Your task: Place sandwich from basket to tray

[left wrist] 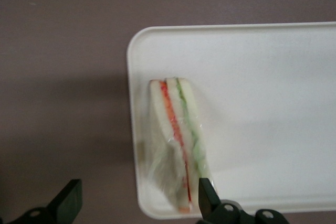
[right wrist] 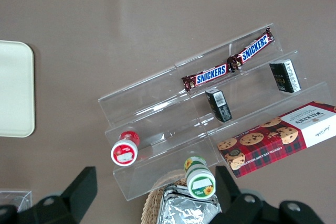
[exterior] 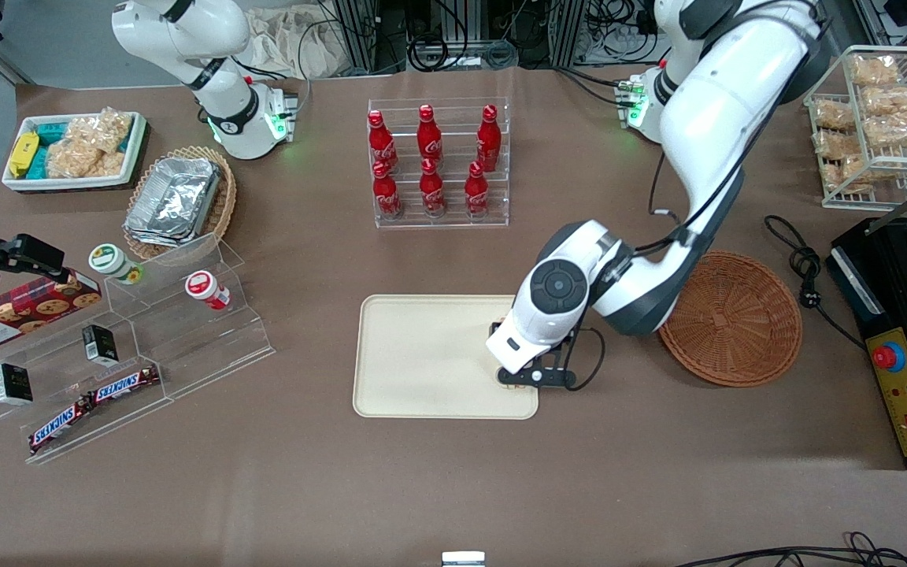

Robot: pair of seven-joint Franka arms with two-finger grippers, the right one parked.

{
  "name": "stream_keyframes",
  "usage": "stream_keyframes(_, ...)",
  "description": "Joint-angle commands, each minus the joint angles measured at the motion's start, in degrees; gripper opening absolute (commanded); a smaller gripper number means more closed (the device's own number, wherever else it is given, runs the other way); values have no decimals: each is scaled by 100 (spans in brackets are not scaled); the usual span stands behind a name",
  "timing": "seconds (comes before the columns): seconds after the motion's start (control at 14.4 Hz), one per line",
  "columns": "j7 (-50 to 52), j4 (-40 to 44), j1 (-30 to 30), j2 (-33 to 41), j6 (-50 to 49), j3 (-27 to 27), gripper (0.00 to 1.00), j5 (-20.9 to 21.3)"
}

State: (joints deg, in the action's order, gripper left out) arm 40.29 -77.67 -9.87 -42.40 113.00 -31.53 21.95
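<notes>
The sandwich (left wrist: 178,140), a wrapped wedge with red and green filling stripes, lies on the cream tray (left wrist: 262,103) close to one rounded corner. My left gripper (left wrist: 139,195) hangs over that corner with its fingers wide apart. One finger (left wrist: 206,195) is beside the sandwich's green edge and the other (left wrist: 68,202) stands off over the table. In the front view the gripper (exterior: 520,376) is over the tray's (exterior: 422,354) edge nearest the round reddish-brown basket (exterior: 733,319), and the arm hides the sandwich. The basket holds nothing.
A rack of red cola bottles (exterior: 434,161) stands farther from the front camera than the tray. A clear stepped shelf with Snickers bars (exterior: 95,394) lies toward the parked arm's end. A black appliance (exterior: 906,331) and its cable (exterior: 804,268) are beside the basket.
</notes>
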Motion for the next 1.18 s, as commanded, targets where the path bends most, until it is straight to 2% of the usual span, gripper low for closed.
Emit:
stream_keyframes(0.0, -326, -152, 213, 862, -724, 50, 99, 73)
stream_keyframes(0.21, -941, -117, 827, 1530, -1358, 6, 99, -32)
stream_keyframes(0.42, -1225, -126, 1110, 2033, -1990, 32, 99, -94)
stream_keyframes(0.56, -1330, -100, 1521, 2164, -2308, -11, 99, -330)
stream_keyframes(0.9, -2190, -170, 1998, 2964, -3002, 102, 100, -700)
stream_keyframes(0.97, -2331, -196, 1868, 3070, -3116, 486, 100, -788)
stream_keyframes(1.11, -2830, -257, 1210, 3359, -3161, 1678, 100, -1313)
